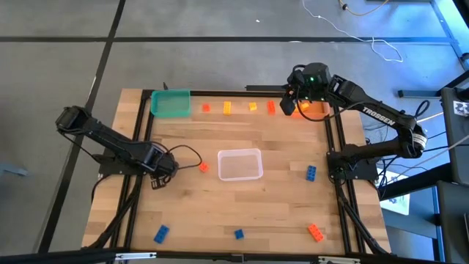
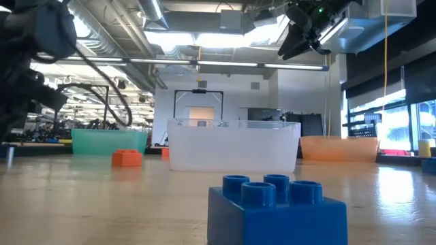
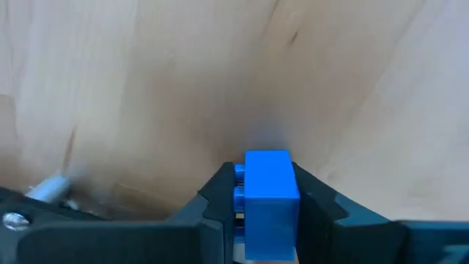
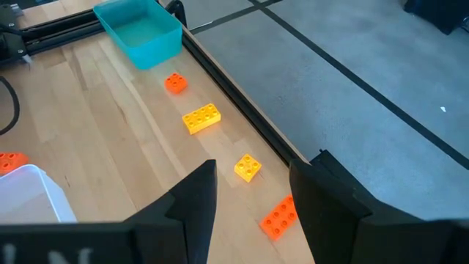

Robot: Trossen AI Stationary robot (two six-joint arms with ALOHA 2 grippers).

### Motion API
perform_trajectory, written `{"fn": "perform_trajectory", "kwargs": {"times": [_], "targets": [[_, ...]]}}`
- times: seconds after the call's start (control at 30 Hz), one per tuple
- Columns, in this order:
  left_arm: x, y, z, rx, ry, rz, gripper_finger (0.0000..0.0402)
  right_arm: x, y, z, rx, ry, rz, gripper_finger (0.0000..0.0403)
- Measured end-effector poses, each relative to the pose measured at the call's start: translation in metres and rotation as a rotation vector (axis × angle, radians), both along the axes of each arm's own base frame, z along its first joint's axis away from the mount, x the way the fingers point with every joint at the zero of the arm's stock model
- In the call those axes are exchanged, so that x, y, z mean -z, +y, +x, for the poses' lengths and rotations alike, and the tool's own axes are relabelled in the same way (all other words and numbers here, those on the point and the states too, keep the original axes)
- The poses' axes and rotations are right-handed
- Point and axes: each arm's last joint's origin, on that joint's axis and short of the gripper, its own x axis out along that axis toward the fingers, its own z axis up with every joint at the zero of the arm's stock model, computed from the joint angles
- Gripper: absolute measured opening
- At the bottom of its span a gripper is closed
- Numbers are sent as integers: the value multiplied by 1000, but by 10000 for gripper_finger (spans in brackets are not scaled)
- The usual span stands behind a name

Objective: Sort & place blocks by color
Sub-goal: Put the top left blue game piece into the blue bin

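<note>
1. High view. The clear bin (image 1: 240, 164) sits near the middle of the wooden worktop (image 1: 220, 213); nothing can be made out inside it. The teal bin (image 1: 171, 103) stands at the far edge, well to the left of the clear bin, and appears empty. The orange bin (image 1: 314, 110) stands at the far edge to the right, partly covered by the right gripper (image 1: 291, 103). A row of blocks lies along the far edge beyond the clear bin: a red-orange block (image 1: 206, 108), a yellow block (image 1: 227, 108), a smaller yellow block (image 1: 253, 107) and an orange block (image 1: 270, 108). One small orange block (image 1: 203, 167) lies just left of the clear bin. A blue block (image 1: 311, 173) lies to its right. A second blue block (image 1: 161, 234), a third blue block (image 1: 239, 235) and an orange block (image 1: 316, 232) lie on the near side. The left gripper (image 1: 159, 176) is low, left of the clear bin.

2. Low view. The clear bin (image 2: 234, 145) shows no contents. The studded third blue block (image 2: 276, 209) stands in front of it.

3. Left wrist view. The left gripper (image 3: 268, 205) is pinching a bright blue block (image 3: 270, 198) between its fingers, above bare worktop.

4. Right wrist view. The right gripper (image 4: 253, 198) is spread and holds nothing, above the far-edge row. The teal bin (image 4: 139, 31) is empty.
</note>
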Motion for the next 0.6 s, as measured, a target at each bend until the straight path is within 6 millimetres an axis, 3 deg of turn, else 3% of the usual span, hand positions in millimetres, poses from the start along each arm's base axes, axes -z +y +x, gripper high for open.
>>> {"fn": "perform_trajectory", "kwargs": {"times": [0.33,0.6], "targets": [[-53,14,40,-176,-213,-1,80,0,0,0,2,-2,2,173],[-116,68,64,-426,-427,207,80,0,0,0,0,-1,0,173]]}}
